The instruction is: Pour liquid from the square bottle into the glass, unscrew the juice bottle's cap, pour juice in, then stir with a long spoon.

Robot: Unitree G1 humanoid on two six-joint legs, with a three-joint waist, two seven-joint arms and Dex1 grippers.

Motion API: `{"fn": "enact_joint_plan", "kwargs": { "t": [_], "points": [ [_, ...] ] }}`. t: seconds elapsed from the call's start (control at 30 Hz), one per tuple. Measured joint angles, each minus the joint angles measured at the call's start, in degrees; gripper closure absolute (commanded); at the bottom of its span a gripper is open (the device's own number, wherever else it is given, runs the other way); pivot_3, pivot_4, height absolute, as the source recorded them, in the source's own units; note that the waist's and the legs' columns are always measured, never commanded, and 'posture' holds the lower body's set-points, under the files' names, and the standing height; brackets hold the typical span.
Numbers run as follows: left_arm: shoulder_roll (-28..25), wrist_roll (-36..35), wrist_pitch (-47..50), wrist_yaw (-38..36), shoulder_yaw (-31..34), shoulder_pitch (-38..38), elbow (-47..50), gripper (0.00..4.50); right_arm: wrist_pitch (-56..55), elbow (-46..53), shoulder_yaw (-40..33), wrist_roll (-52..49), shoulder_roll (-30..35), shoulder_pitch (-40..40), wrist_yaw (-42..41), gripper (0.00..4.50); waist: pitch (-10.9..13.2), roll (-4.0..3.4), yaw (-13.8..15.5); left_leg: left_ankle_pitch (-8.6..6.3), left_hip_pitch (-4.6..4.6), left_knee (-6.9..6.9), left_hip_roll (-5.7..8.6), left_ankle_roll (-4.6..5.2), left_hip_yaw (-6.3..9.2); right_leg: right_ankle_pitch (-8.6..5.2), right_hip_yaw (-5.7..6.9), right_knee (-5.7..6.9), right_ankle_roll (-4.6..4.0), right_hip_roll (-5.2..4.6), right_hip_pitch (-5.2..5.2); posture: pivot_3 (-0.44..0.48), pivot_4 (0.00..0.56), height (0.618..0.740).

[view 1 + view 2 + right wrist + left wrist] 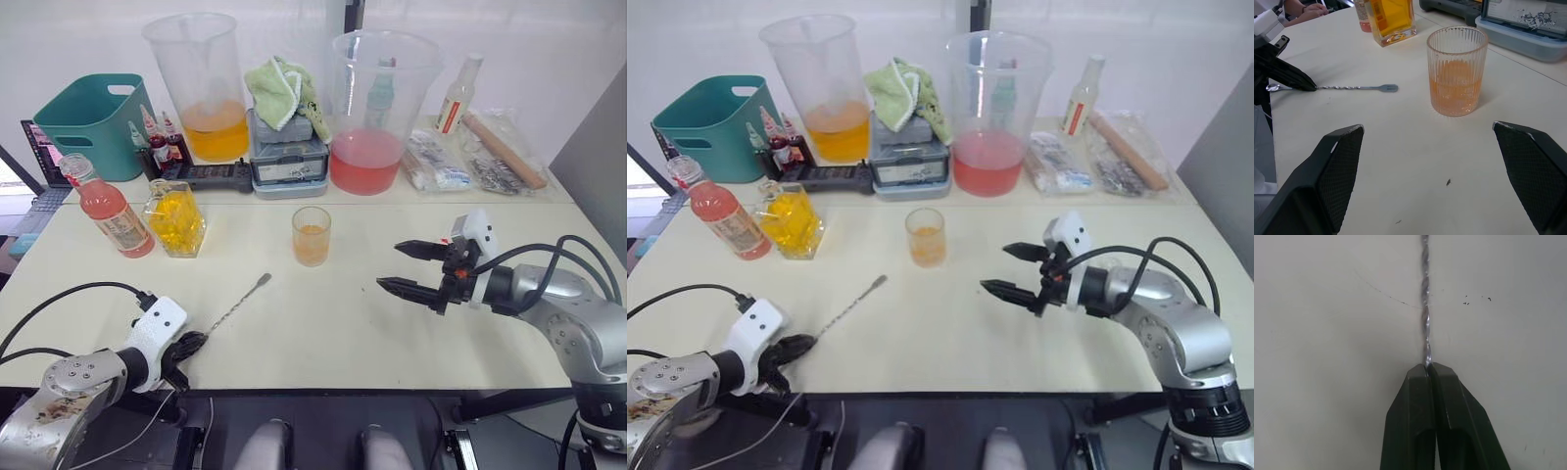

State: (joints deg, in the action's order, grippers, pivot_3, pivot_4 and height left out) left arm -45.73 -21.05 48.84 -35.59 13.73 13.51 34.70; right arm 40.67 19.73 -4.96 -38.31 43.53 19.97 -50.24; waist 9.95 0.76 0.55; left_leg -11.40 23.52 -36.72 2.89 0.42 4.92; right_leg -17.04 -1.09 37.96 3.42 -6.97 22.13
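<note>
The long spoon [235, 308] lies flat on the table, its flat end pointing toward the glass [312, 235]. My left gripper [189, 345] is at the near left edge, shut on the spoon's twisted stem [1425, 323] close to the bowl end [1273, 87]. The ribbed glass [1456, 71] holds orange liquid. My right gripper [389, 265] hovers open and empty to the right of the glass. The square bottle [174, 217] with yellow-orange liquid and the juice bottle [110, 208] stand at the left. A small whitish cap [73, 167] sits on the juice bottle's neck.
Two big beakers stand at the back, one with orange liquid [201, 83] and one with pink liquid [377, 108]. Between them are stacked grey plastic boxes under a green cloth. A teal basket [93, 122], a pale bottle [457, 98] and plastic bags [470, 162] line the back.
</note>
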Motion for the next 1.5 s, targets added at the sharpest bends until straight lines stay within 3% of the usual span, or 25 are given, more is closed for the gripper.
{"fn": "enact_joint_plan", "kwargs": {
  "t": [0.27, 0.6, 0.77, 0.97, 1.2, 1.37, 1.5],
  "points": [
    [2.3, -4.4, 0.1, -0.5, 7.7, -2.7, -4.3, 4.46, -0.1, -1.9, 1.9, 0.2, 0.0, 3.3, -2.6, 0.00, 0.1, 0.18, 0.0, 0.00, 0.06, 0.00, -0.19, 0.00, -0.05, 0.04, -0.02, -0.02, -0.07, 0.18, 0.05, 0.000, 0.150, 0.740],
    [8.7, -14.2, -3.3, 1.2, 11.5, -15.1, 1.2, 4.46, 5.9, -3.5, 1.6, -4.3, -6.5, 10.9, 1.2, 0.00, 0.1, 0.31, 0.0, 0.01, 0.15, -0.01, -0.20, -0.02, -0.07, 0.08, -0.07, 0.00, -0.10, 0.20, 0.13, 0.000, 0.150, 0.740],
    [11.3, -16.3, -3.8, 5.3, 5.6, -24.0, 4.0, 4.46, 17.0, -3.3, -0.8, -15.0, -17.2, 14.9, 13.1, 0.00, 0.1, 0.40, -0.1, 0.02, 0.15, -0.02, -0.34, -0.05, -0.08, 0.19, -0.15, 0.02, -0.16, 0.44, 0.16, 0.000, 0.150, 0.740],
    [10.9, -15.1, -3.8, 6.5, -2.3, -27.9, 4.5, 4.46, 23.7, -4.7, -3.6, -24.9, -28.0, 18.0, 28.7, 0.00, 0.1, 0.39, -0.8, 0.05, 0.13, -0.01, -0.38, -0.09, -0.14, 0.21, -0.25, 0.12, -0.20, 0.56, 0.26, 0.000, 0.150, 0.740],
    [11.6, -13.0, -4.9, 7.2, -6.6, -29.6, 3.4, 4.46, 23.6, -9.3, -8.2, -32.2, -35.7, 21.4, 43.0, 0.00, 0.1, 0.39, -1.3, 0.05, 0.09, -0.01, -0.40, -0.08, -0.16, 0.22, -0.25, 0.16, -0.21, 0.62, 0.26, 0.000, 0.150, 0.740],
    [11.9, -11.9, -4.9, 8.0, -7.9, -30.2, 2.6, 4.46, 22.9, -9.3, -9.2, -36.5, -37.3, 22.3, 48.4, 0.00, 0.1, 0.38, -1.4, 0.05, 0.09, -0.01, -0.43, -0.08, -0.17, 0.22, -0.26, 0.16, -0.22, 0.65, 0.26, 0.000, 0.150, 0.740],
    [12.4, -11.7, -5.0, 8.1, -8.0, -30.2, 2.6, 4.50, 21.7, -9.3, -9.3, -38.9, -37.5, 22.4, 51.5, 1.19, 0.1, 0.38, -1.5, 0.05, 0.09, -0.01, -0.47, -0.08, -0.18, 0.22, -0.26, 0.16, -0.22, 0.69, 0.27, 0.000, 0.150, 0.740]
  ]
}}
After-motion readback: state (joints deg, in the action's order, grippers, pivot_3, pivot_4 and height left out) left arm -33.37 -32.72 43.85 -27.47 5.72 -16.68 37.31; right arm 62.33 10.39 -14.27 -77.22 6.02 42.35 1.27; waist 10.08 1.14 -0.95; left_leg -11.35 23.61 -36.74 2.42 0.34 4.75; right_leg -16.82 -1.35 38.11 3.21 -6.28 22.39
